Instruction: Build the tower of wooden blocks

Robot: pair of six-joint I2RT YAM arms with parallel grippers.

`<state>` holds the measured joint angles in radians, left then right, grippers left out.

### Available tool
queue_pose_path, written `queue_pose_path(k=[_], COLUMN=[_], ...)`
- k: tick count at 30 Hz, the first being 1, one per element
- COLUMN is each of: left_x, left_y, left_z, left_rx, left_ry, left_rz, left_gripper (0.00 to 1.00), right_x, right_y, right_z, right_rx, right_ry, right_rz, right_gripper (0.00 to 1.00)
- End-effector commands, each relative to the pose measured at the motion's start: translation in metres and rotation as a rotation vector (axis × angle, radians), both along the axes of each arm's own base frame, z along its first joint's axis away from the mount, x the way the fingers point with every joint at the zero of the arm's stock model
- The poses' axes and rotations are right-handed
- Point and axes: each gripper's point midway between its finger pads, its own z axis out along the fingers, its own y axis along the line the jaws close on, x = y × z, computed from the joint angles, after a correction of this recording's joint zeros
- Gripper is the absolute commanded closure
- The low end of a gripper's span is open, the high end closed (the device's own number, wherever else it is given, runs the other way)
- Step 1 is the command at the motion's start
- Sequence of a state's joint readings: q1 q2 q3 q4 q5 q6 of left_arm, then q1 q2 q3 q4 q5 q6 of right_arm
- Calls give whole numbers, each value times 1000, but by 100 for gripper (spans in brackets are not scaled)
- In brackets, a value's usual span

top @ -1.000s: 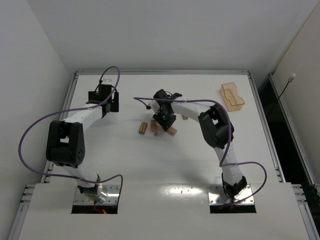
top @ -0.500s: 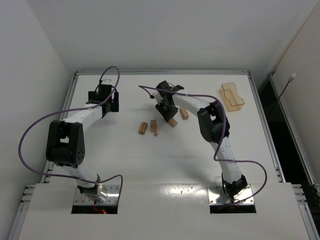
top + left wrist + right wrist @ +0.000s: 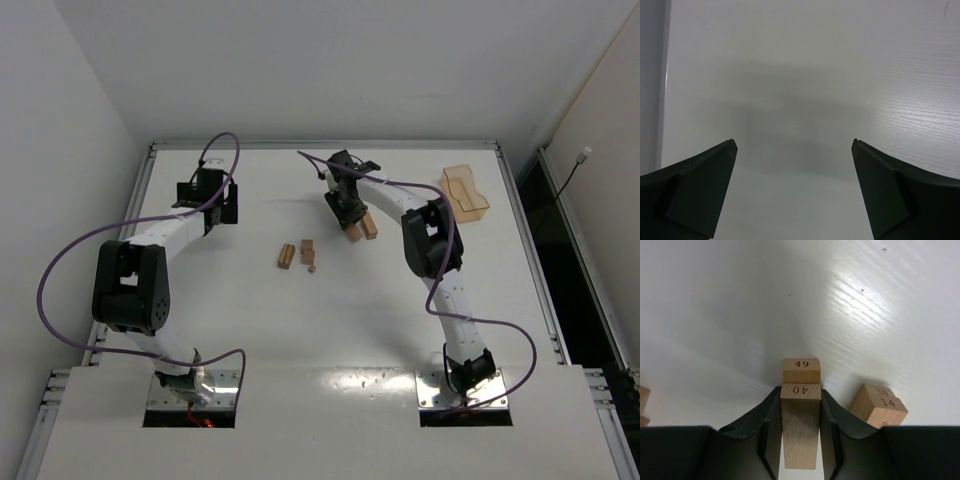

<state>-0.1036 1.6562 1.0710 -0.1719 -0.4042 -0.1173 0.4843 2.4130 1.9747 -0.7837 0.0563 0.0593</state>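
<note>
My right gripper is shut on two stacked wood blocks, numbered 40 and 49, near the table's far middle. In the top view they show as one tan piece. Just to their right lies another stacked pair of blocks, marked 30 and 14, a small gap apart. Loose blocks lie to the left, near the table's middle. No taller tower shows. My left gripper is open and empty over bare table at the far left.
A translucent tan plastic tray sits at the far right of the table. A small wood piece lies beside the loose blocks. Block ends show at the left edge of the right wrist view. Purple cables arc over both arms.
My right gripper has carried its blocks from the middle cluster toward the far right, up beside the pair of blocks there. The left arm has not moved.
</note>
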Motion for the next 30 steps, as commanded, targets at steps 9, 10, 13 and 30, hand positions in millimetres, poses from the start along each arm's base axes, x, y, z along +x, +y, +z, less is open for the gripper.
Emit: queue_pose_path(k=[9,10,13,30], left_x=[17,17,20,20], left_y=[1,1,1,-1], left_z=[15,15,19,14], left_rx=[-22,-22,-23,-28], left_ry=[-57,-57,-66,-56], left_rz=[13,13,13,6], left_gripper=[1,1,1,1], right_x=[22,20,18,17], right_y=[-1,3,2,5], right_z=[-8,-8,-11,0], right_rx=[-11,-11,-15,2], right_ry=[-65,-65,-58,-67], right_rz=[-112,-103,-103,-78], right_gripper=[99,93,77,49])
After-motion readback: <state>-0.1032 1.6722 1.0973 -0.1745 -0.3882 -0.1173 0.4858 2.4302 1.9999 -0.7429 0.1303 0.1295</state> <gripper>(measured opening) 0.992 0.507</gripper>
